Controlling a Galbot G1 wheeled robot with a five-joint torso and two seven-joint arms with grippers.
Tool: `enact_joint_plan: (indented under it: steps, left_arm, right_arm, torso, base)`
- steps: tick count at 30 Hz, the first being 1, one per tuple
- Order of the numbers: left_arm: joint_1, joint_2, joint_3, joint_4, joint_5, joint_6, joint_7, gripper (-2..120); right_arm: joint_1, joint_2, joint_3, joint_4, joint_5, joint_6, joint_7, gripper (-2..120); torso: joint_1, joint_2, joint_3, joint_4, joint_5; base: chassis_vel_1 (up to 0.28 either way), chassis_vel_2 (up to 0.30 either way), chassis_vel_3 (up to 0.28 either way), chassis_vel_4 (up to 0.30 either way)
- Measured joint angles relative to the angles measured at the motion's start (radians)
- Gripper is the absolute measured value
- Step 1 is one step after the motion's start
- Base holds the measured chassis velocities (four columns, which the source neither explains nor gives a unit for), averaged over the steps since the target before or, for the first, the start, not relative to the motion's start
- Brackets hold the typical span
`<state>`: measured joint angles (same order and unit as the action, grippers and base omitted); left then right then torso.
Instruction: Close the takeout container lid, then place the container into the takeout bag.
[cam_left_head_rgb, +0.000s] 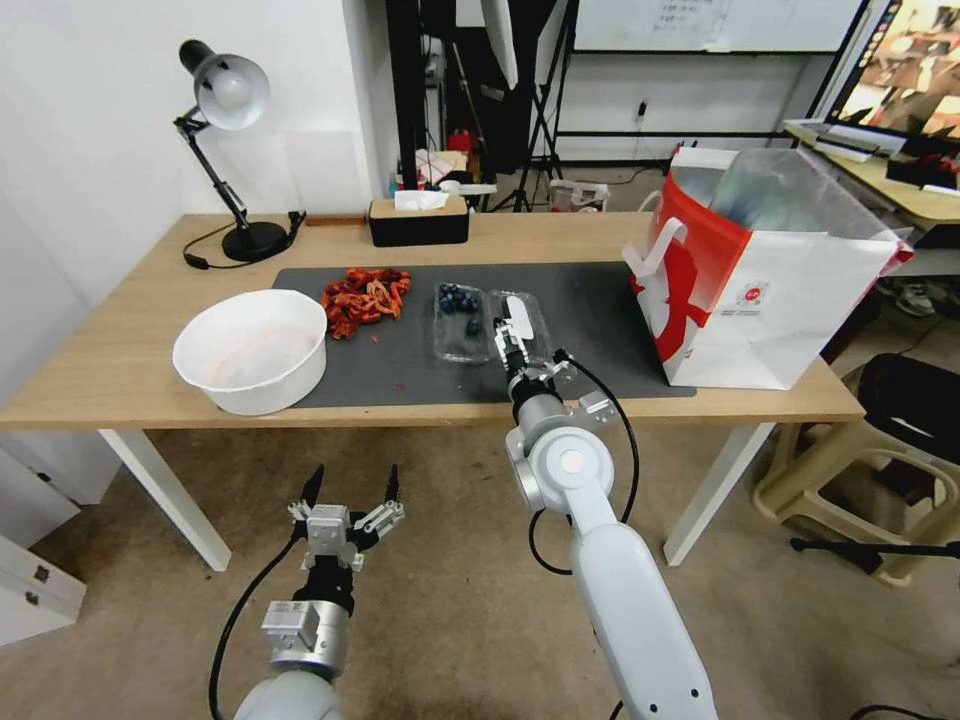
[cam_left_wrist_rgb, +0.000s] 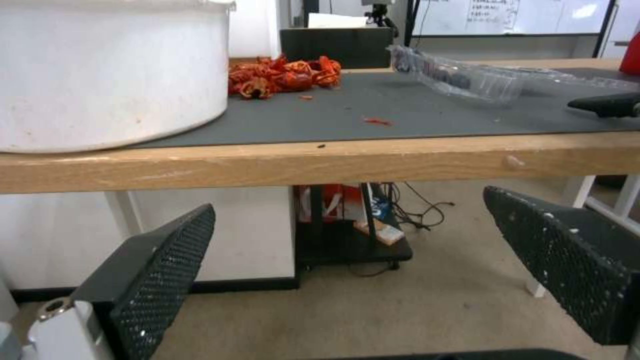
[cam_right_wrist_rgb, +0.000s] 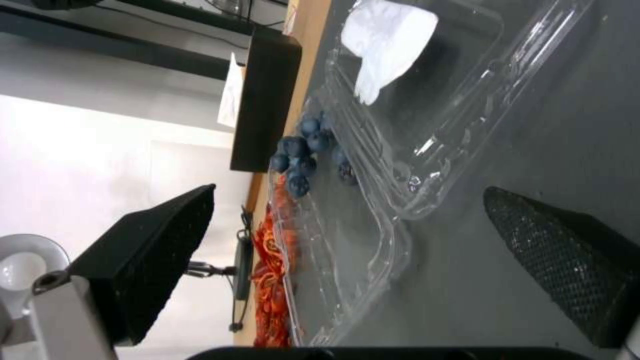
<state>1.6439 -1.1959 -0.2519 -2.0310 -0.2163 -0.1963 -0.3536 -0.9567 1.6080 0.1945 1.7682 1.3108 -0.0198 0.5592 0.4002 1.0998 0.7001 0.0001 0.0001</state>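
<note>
Right gripper (cam_left_head_rgb: 512, 338), in the head view, hovers low over the open takeout container (cam_left_head_rgb: 490, 325), which lies flat on the dark mat (cam_left_head_rgb: 590, 300) near the middle of the worktop's front edge. I can't judge its fingers from here. The takeout bag (cam_left_head_rgb: 770, 290) stands open at the worktop's right end, well apart from the container. My left gripper (cam_left_head_rgb: 348, 500) waits below the front edge, fingers spread.

From the left wrist, that gripper's pads sit wide apart under the worktop (cam_left_wrist_rgb: 300, 162), empty, with the white bowl (cam_left_wrist_rgb: 107, 75) above.

From the right wrist, the fingers stand apart, holding nothing, straddling the near end of the clamshell. Blueberries (cam_right_wrist_rgb: 303, 155) sit in the tray half; the lid (cam_right_wrist_rgb: 427, 95), with its white label, lies open beside it.

I judge the lid-closing step is just starting: next I need to get under the lid's free edge and fold it over the berries.
</note>
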Motion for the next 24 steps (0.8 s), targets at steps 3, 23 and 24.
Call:
enact_joint_plan:
  steps: [3,23,24]
  left_arm:
    - [0.000,0.001,0.000,0.000,0.000,0.000,0.000,100]
    - [-0.003,0.004,0.000,0.001,-0.001,0.001,-0.001,100]
    - [-0.003,0.004,0.000,0.001,-0.001,0.001,-0.001,100]
  right_arm:
    - [0.000,0.000,-0.002,0.011,0.002,-0.001,0.011,100]
    - [0.031,0.000,0.000,-0.009,0.003,0.001,0.052,100]
    - [0.035,0.000,0.002,-0.011,0.004,0.004,0.054,100]
  torso:
    - [0.000,0.000,0.000,0.0000,0.0000]
    - [0.000,0.000,0.000,-0.0001,-0.0002]
    - [0.000,0.000,0.000,-0.0001,-0.0001]
  base:
    - [0.000,0.000,0.000,0.000]
    - [0.000,0.000,0.000,0.000]
    - [0.000,0.000,0.000,0.000]
